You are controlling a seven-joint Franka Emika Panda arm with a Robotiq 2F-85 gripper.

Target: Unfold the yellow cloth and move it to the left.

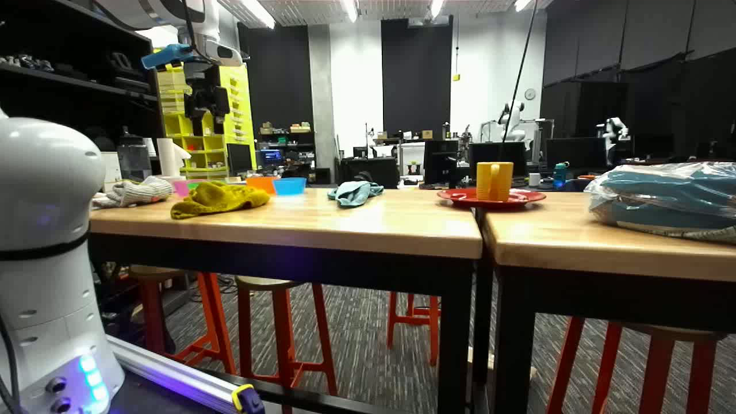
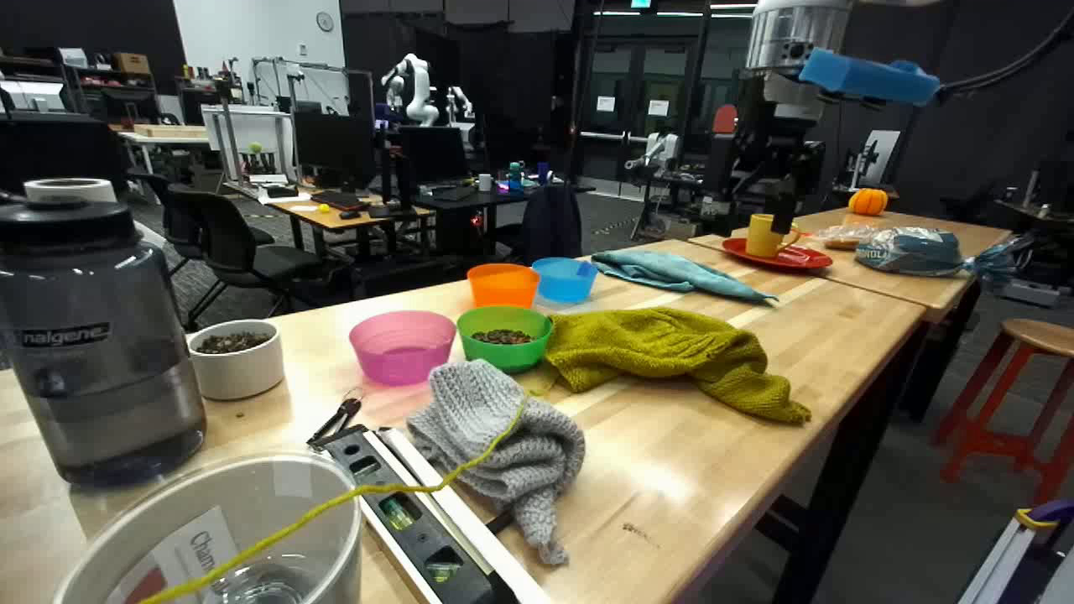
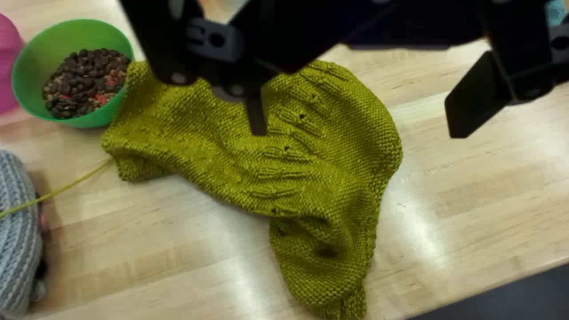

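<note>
The yellow cloth is a mustard-green knit lying crumpled on the wooden table; it shows in both exterior views (image 1: 221,198) (image 2: 663,352). In the wrist view the cloth (image 3: 249,146) is bent, with one end touching or very close to the green bowl and the other folded under itself near the table edge. My gripper (image 1: 208,123) hangs high above the cloth, pointing down and apart from it. It also shows in an exterior view (image 2: 784,210). In the wrist view the gripper (image 3: 358,131) is open with nothing between its fingers. The cloth's underside is hidden.
A green bowl (image 2: 503,340) of dark bits, a pink bowl (image 2: 403,346) and a grey knit (image 2: 503,436) stand near the cloth. A yellow strand crosses the grey knit. A blue cloth (image 2: 675,273), a red plate (image 2: 814,258) and a yellow cup (image 2: 759,236) lie beyond.
</note>
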